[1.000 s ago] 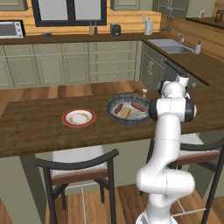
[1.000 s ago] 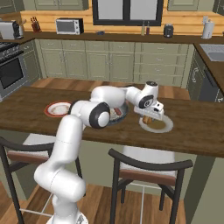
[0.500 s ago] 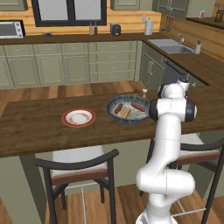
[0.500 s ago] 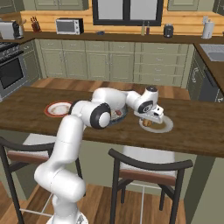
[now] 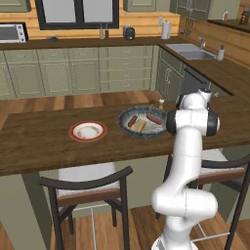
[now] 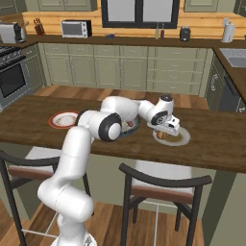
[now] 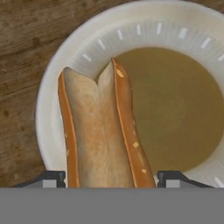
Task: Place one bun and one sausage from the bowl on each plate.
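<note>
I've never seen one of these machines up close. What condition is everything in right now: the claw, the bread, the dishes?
gripper: shut on the bun.
bun: split open, unfilled, held over the pale plate.
pale plate: no sausage on it.
red plate: empty, flat on the counter.
bowl: upright, with sausages lying inside.
</note>
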Tool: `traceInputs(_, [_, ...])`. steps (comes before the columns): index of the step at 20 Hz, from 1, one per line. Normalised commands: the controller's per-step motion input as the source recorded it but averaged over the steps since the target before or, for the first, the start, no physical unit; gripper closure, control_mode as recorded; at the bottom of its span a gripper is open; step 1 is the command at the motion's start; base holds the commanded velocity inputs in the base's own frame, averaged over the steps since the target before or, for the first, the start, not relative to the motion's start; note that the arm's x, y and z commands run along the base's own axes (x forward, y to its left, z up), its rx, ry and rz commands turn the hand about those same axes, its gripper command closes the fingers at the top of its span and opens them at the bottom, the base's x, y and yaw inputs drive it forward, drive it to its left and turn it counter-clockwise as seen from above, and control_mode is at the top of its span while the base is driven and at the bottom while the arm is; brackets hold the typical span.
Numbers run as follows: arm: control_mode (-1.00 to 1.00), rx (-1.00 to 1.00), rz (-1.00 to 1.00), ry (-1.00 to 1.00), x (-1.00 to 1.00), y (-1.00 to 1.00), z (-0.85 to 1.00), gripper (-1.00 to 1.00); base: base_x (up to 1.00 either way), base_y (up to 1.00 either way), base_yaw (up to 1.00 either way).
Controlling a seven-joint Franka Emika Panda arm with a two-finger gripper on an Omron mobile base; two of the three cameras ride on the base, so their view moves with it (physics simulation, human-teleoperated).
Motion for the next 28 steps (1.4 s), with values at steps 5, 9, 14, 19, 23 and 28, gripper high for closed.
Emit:
traceInputs(5, [-1.00,0.00,0.00,0.00,0.00,0.00,0.00,-1.00,0.00,0.00,0.00])
traceInputs(9, [-1.00,0.00,0.00,0.00,0.00,-0.01,0.00,-1.00,0.00,0.00,0.00])
traceInputs(14, [-1.00,0.00,0.00,0.00,-0.06,0.07,0.59,-1.00,0.00,0.00,0.00])
traceInputs(19, [-1.00,-0.19,0.02,0.06,-0.13,0.91,0.63,-1.00,0.00,0.00,0.00])
traceInputs(23, [-1.00,-0.18,0.15,0.16,0.03,1.00,0.44,-1.00,0.00,0.00,0.00])
traceInputs(28, [-1.00,-0.21,0.21,0.23,0.11,1.00,0.11,-1.00,0.00,0.00,0.00])
